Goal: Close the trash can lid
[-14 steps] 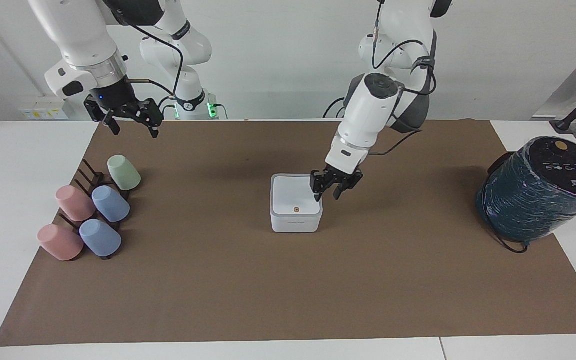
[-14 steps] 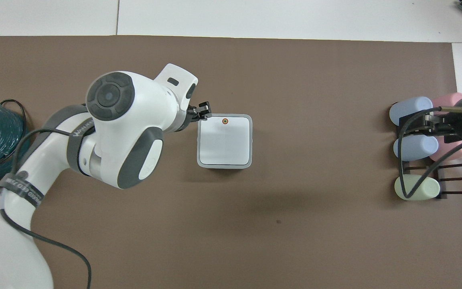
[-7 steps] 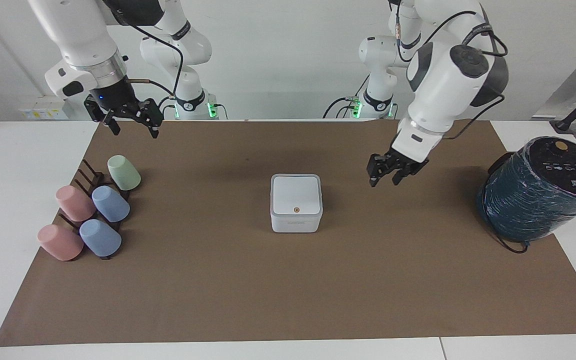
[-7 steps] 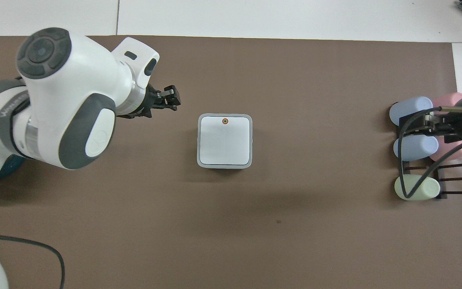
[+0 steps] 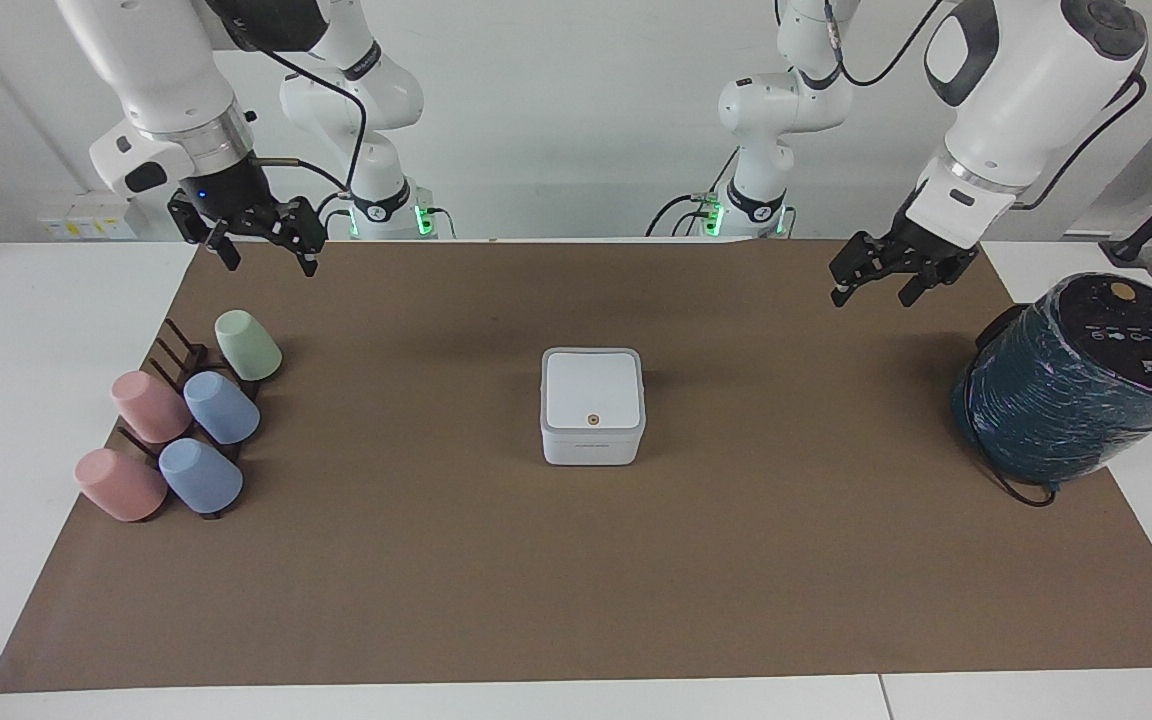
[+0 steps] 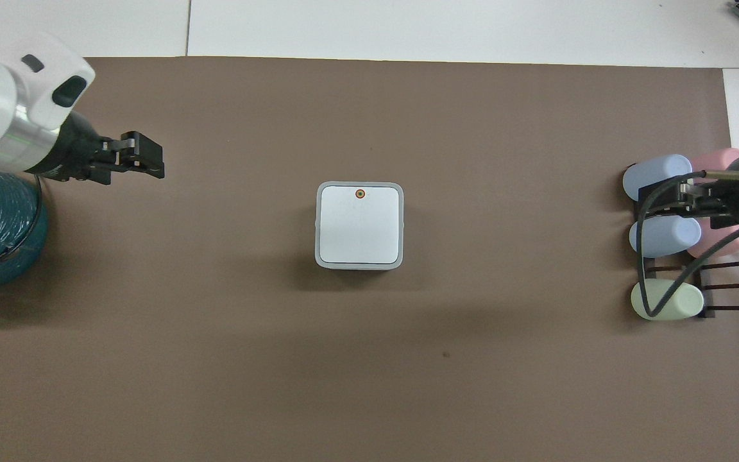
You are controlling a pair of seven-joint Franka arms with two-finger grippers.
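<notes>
The white square trash can (image 5: 591, 448) stands in the middle of the brown mat. Its lid (image 5: 591, 388) lies flat and shut on top, with the orange dot (image 5: 592, 420) at the edge farther from the robots; the lid also shows in the overhead view (image 6: 360, 224). My left gripper (image 5: 871, 285) is open and empty, raised over the mat toward the left arm's end, well apart from the can; it shows in the overhead view too (image 6: 158, 163). My right gripper (image 5: 264, 252) is open and empty, waiting in the air over the mat's edge near the cups.
A dark rack with several pink, blue and green cups (image 5: 186, 420) lies at the right arm's end of the mat. A large dark teal wrapped cylinder (image 5: 1076, 380) stands at the left arm's end, close under the left arm.
My left gripper has left the can's lid, risen and drawn back toward the left arm's end of the table. The lid stays shut. The right arm has not moved.
</notes>
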